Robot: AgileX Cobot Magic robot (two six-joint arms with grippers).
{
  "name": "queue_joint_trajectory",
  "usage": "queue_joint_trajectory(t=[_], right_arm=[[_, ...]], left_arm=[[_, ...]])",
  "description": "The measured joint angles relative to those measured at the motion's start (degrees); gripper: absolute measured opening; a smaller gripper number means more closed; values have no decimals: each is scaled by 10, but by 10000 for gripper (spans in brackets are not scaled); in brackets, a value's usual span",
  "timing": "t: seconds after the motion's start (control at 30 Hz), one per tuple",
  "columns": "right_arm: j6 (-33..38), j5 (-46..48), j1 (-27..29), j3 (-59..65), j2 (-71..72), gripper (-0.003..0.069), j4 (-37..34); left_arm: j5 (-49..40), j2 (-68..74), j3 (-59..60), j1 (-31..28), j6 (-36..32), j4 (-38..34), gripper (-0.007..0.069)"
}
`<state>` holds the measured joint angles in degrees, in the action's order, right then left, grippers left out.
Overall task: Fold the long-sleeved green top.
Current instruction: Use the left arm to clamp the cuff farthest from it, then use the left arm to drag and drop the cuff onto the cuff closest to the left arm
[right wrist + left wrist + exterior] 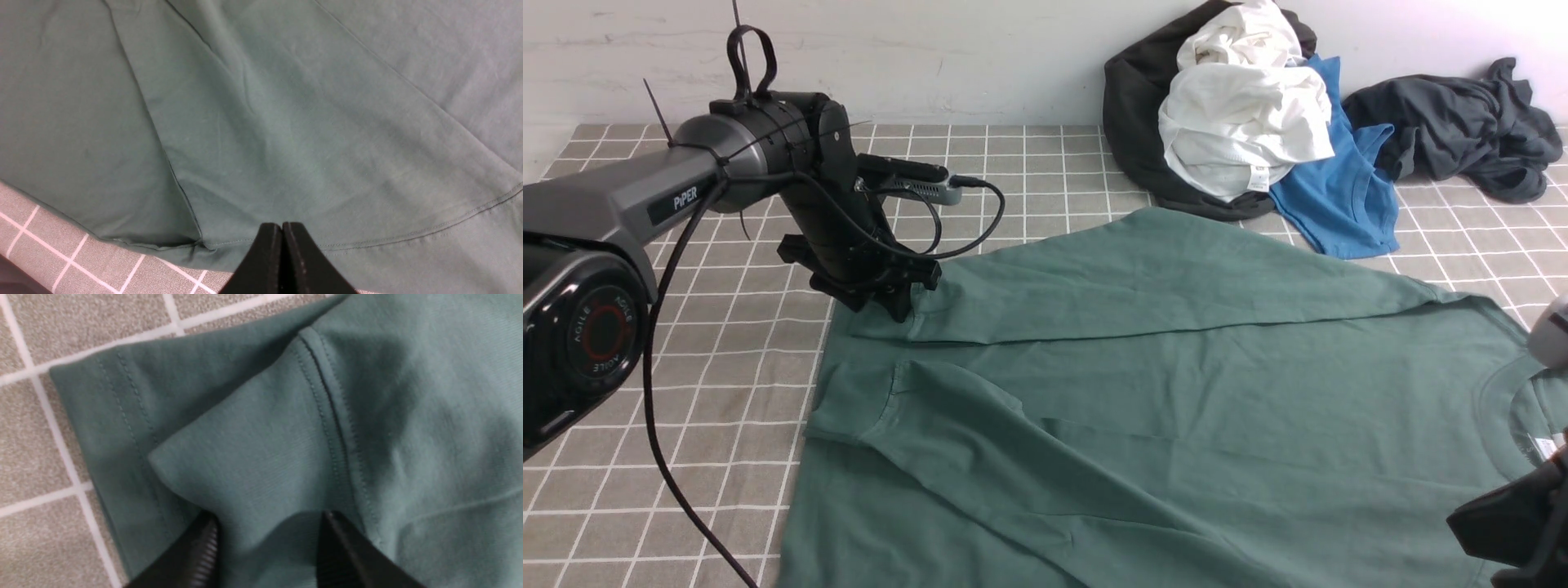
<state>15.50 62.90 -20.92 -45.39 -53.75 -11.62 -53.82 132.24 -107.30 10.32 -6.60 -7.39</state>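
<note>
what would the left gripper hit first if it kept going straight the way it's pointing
Most likely the sleeve cuff of the green long-sleeved top, just ahead of the left gripper; how close is unclear.

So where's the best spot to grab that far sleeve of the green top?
Probably its cuff, coming straight down from above. The far sleeve lies flat across the green long-sleeved top, and the cuff is its free, seamed end, easy to pinch by itself. The left gripper hangs right there, jaws open either side of a small rise of cloth.
</note>
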Motion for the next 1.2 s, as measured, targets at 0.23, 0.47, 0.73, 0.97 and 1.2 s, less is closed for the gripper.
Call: queue_joint_trajectory(t=[0.23, 0.47, 0.73, 0.97, 1.2], right_arm=[[0, -1, 0, 0, 0, -14, 0], [0, -4, 0, 0, 0, -14, 8], [0, 4, 0, 0, 0, -14, 53], [0, 31, -3, 0, 0, -14, 42], [0, 45, -44, 0, 0, -14, 41]], left_arm=[[-5, -7, 0, 0, -1, 0, 43], [-46, -63, 0, 0, -1, -22, 15], [-114, -255, 94, 0, 31, -107, 15], [-90, -405, 295, 0, 49, -106, 15], [11, -487, 514, 0, 50, -106, 17]])
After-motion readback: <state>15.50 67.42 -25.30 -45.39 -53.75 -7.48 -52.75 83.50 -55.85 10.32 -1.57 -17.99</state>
